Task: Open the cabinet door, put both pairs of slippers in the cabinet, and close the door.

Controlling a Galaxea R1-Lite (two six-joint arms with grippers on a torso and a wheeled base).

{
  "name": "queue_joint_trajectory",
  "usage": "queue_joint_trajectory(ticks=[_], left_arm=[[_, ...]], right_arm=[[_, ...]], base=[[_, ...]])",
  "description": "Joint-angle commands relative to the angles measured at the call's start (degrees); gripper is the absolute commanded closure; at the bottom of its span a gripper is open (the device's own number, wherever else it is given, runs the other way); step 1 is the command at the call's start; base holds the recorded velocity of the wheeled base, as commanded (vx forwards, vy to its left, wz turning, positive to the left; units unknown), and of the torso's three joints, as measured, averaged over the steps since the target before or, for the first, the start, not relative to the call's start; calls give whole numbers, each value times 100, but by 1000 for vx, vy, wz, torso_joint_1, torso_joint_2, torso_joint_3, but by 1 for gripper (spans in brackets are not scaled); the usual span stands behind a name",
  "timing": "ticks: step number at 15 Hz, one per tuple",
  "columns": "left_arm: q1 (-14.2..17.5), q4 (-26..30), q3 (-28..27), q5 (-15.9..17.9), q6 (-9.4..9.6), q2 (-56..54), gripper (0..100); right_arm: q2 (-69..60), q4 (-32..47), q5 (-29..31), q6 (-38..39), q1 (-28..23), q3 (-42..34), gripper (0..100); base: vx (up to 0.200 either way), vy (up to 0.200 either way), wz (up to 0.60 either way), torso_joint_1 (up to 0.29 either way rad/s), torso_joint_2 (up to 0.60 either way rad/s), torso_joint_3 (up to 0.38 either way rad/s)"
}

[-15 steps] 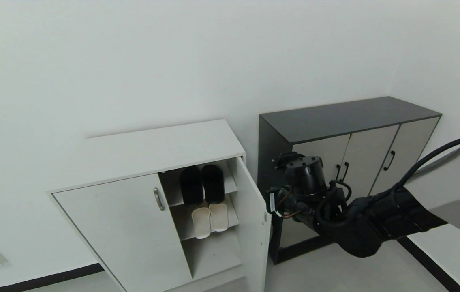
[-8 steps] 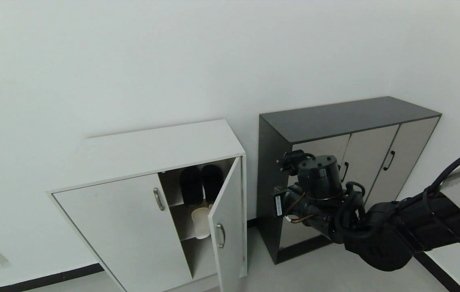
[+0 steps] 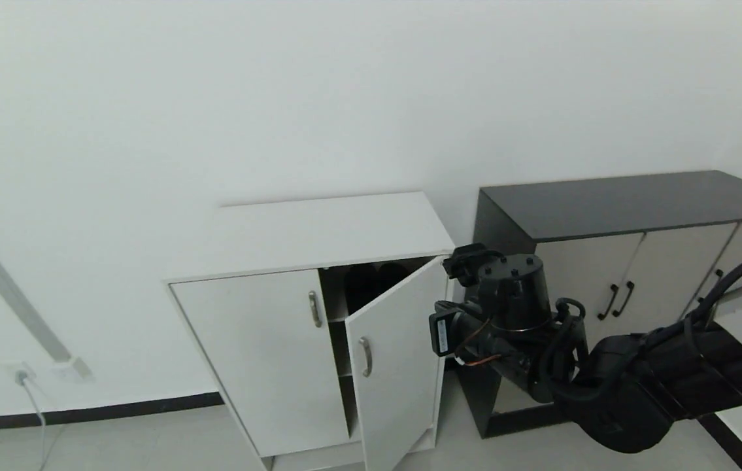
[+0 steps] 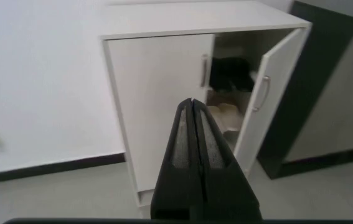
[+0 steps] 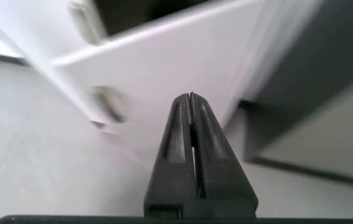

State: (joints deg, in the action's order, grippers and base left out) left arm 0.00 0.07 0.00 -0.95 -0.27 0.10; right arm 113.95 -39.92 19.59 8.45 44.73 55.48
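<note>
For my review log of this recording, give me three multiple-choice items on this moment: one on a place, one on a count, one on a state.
1. Where are the black slippers? A on the floor; B on top of the white cabinet; C inside it, above the pale slippers.
2. How many door handles has the white cabinet? A one; B two; C four.
3. Its right-hand door is: A partly open; B fully shut; C taken off.
Answers: 1 C, the left wrist view shows them inside, over the pale pair; 2 B, each door carries one; 3 A, it stands at an angle with a gap.
</note>
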Motion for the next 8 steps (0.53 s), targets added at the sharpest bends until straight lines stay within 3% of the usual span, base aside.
queue_joint_trajectory(ticks=[1, 8], left_arm=[[0, 1, 0, -2, -8, 8, 100], [0, 1, 0, -2, 0, 8, 100]], right_arm=[[5, -7, -8, -1, 1, -64, 100], [14, -956, -773, -326, -8, -819, 100]], base=[[0, 0, 0, 0, 0, 0], [0, 0, 0, 0, 0, 0]])
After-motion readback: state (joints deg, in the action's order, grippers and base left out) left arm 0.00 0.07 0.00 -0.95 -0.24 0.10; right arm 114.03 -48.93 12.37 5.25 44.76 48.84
